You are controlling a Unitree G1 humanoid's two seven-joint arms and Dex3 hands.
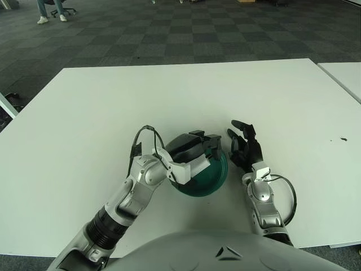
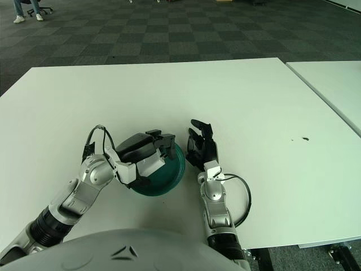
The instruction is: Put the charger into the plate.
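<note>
A dark green plate [image 1: 221, 173] sits on the white table [image 1: 84, 113] just in front of me. My left hand [image 1: 204, 153] hangs low over the plate's left half, covering most of it. Its black fingers are curled around a small white charger [image 1: 201, 165], which shows just above the plate's inside; whether it touches the plate is hidden. In the right eye view the charger [image 2: 150, 165] shows under the same fingers. My right hand [image 1: 243, 145] is beside the plate's right rim with its fingers spread and holding nothing.
A black cable [image 1: 289, 195] loops off my right wrist onto the table. A small dark speck [image 1: 342, 139] lies far right. A second white table [image 1: 345, 76] stands at the right edge. Dark carpet lies beyond the far table edge.
</note>
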